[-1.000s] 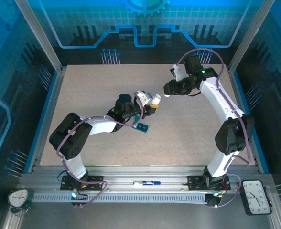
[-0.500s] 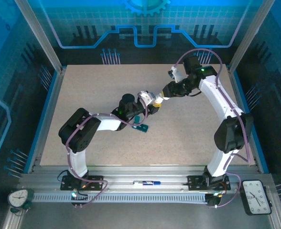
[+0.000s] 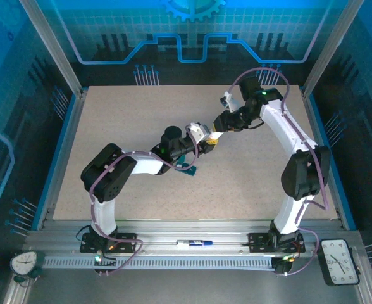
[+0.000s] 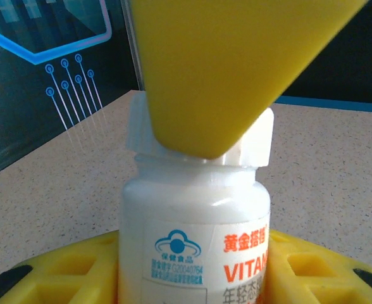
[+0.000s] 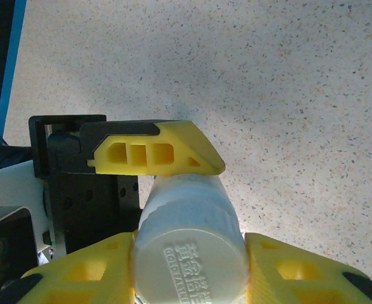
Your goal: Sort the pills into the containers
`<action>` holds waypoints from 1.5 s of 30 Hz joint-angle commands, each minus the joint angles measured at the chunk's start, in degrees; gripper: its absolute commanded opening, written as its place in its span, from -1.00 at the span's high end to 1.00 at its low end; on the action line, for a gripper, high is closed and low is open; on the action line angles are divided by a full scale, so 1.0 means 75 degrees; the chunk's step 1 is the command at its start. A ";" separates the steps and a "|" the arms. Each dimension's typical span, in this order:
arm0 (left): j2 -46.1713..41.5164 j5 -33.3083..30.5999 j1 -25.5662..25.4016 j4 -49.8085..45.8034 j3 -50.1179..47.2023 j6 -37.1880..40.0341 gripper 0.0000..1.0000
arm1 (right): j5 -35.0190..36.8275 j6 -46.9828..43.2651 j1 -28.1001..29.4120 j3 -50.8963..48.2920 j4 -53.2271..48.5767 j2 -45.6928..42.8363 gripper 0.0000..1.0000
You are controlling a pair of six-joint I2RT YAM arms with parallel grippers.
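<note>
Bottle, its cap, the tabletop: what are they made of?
The white pill bottle looks like smooth, slightly glossy plastic with a printed stick-on label. Its white ribbed cap: moulded plastic, matte, lettering embossed on top. The speckled beige tabletop: matte, probably laminate or stone-look composite; the look leaves that open.

Item one: white bottle [image 4: 195, 209], paper label [image 4: 202, 259] on its side. Orange characters 黄金搭档 stand at the label's upper right. Below them are orange capitals "VITAM", cut off where the label curves away. Under those is a grey line beginning 年轻态, cropped at the frame edge. At the label's left is a blue emblem with 保健食品 beneath it, then a fine blue line too small to read. Item two: cap [image 5: 189, 266], top embossed with a row of Chinese characters, not sharp, and Latin letters reading roughly "GOLDPARTNE". Item three: clocks at near left [image 3: 24, 262] and near right [image 3: 341, 261], numerals too small to read.
</note>
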 commanded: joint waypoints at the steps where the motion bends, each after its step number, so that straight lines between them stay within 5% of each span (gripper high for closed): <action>1: -0.0025 0.0407 -0.0085 0.0646 0.0163 0.0272 1.00 | 0.0045 -0.0218 0.0019 -0.0054 -0.0233 0.0211 0.17; 14: -0.0329 0.1054 -0.0124 0.0393 0.0146 0.0628 1.00 | -0.0935 -0.0819 0.0005 0.0215 -0.0764 0.0968 0.17; 22: -0.0308 0.0729 -0.0143 0.1200 0.0113 -0.0070 1.00 | -0.1440 0.0754 0.0055 -0.1250 0.0765 0.0401 0.18; 45: -0.0331 0.0305 -0.0197 0.1328 0.0146 -0.0150 1.00 | -0.1081 0.1728 -0.0043 -0.2095 0.1482 -0.0165 0.17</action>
